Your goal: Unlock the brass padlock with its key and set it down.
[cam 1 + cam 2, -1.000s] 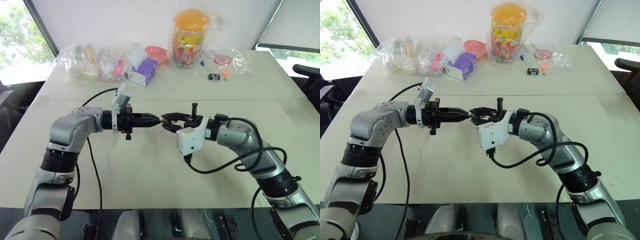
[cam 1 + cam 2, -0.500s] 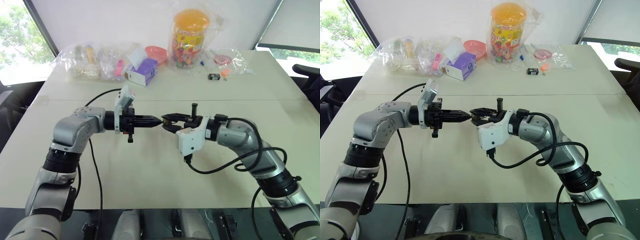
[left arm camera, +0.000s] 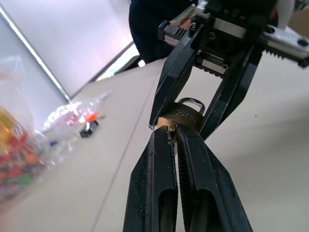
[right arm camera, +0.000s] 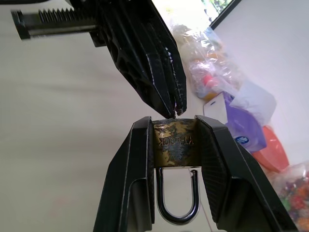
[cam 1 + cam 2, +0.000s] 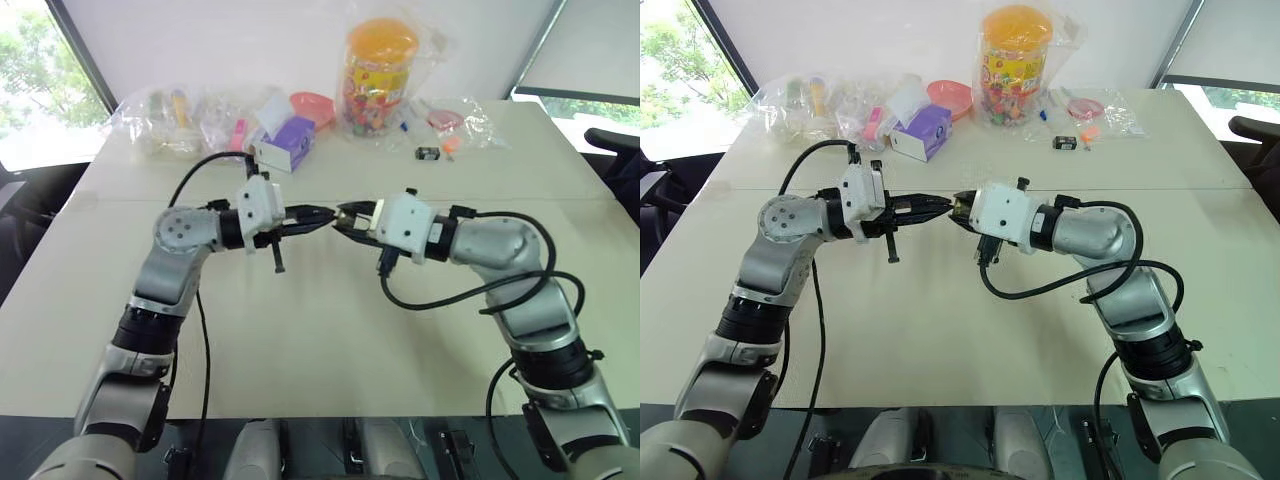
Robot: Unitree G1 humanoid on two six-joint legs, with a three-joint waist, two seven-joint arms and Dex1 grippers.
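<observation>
You had the small brass padlock [image 4: 175, 138] with its silvery shackle pinched between the two black fingers [image 4: 136, 183] of the right gripper [image 5: 347, 214], one finger pressed on each side of the yellowish body. The shackle loop sat back in the gap between those fingers, toward the gripper's base, and the padlock's flat end faced outward, toward the other arm. In the right wrist view the shackle looked seated in the body, and stamped lettering showed on the brass face.

Your left gripper [image 5: 322, 214] came at that padlock from the opposite side, held level above the cream tabletop [image 5: 300, 330]. Its fingers [image 3: 154, 193] were pressed together with only a thin slit between them, and their tips met the outward end of the padlock. In the left wrist view something small sat at those tips, right against the brass; you could not tell from the pictures whether it was the key.

Both grippers met tip to tip in the air, with the padlock between them and well above the tabletop. Beyond the padlock, along the far edge of the table, lay clear plastic bags of small items [image 5: 190, 122], a purple-and-white box [image 5: 285, 145] and a tall clear jar with an orange lid [image 5: 380, 75], all well apart from the padlock. A small black object [image 5: 428, 153] lay near the jar.
</observation>
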